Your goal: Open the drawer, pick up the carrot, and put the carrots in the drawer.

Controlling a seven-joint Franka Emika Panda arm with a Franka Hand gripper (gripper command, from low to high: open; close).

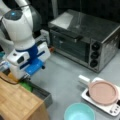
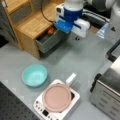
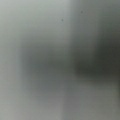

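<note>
The drawer (image 2: 50, 41) stands open with the carrot (image 2: 51, 30) inside it and the gripper (image 2: 65, 29) just in front — apparently the putting-in step — jaws open.

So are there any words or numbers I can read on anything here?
None can be read.
Induction cooker: small marks on its front panel, too blurred to read.
Toaster oven: three knobs, no markings legible.
Gripper, in front of the open drawer holding the carrot: no lettering shows.

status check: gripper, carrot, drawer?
Gripper in front of drawer, jaws open. Drawer open. Carrot inside, beside green vegetable. Nothing blocking.
</note>
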